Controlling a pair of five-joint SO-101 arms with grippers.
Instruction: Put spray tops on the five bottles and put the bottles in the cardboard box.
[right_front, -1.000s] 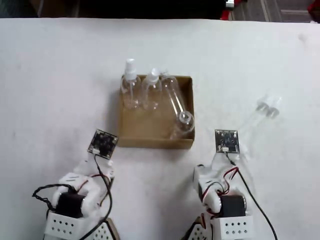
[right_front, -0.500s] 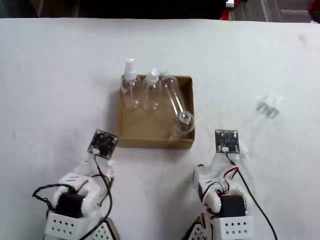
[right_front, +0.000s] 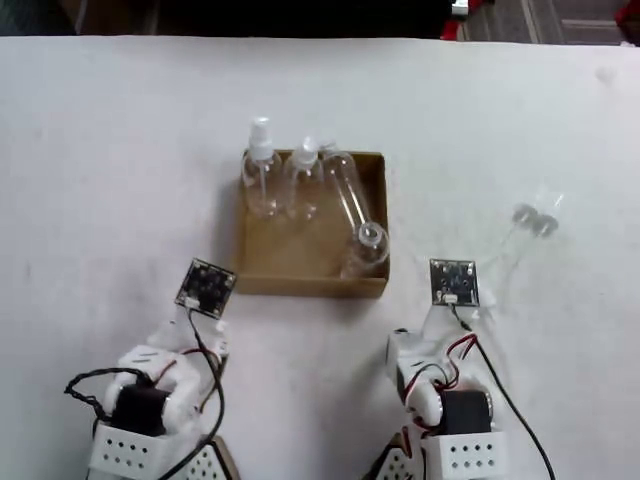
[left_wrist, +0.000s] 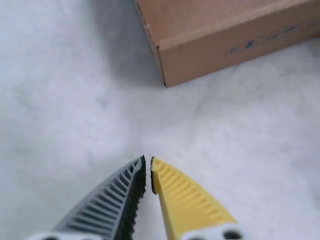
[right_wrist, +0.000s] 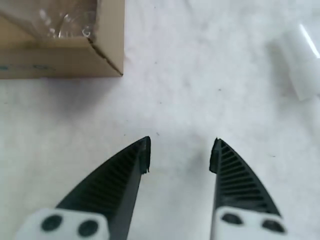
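The open cardboard box (right_front: 290, 262) stands mid-table. Two clear bottles with white spray tops (right_front: 262, 180) (right_front: 303, 180) stand at its back wall. Another clear bottle (right_front: 345, 190) lies slanted in the box, and one more (right_front: 366, 248) sits in the front right corner. A further clear bottle (right_front: 520, 232) lies on the table to the box's right; its white end (right_wrist: 305, 65) is in the right wrist view. My left gripper (left_wrist: 148, 164) is shut and empty near the box's front left corner (left_wrist: 210, 45). My right gripper (right_wrist: 180, 150) is open over bare table beside the front right corner (right_wrist: 65, 60).
Both arms (right_front: 150, 395) (right_front: 445, 395) sit drawn back at the table's near edge, short of the box. White table surface spreads to the left of and behind the box.
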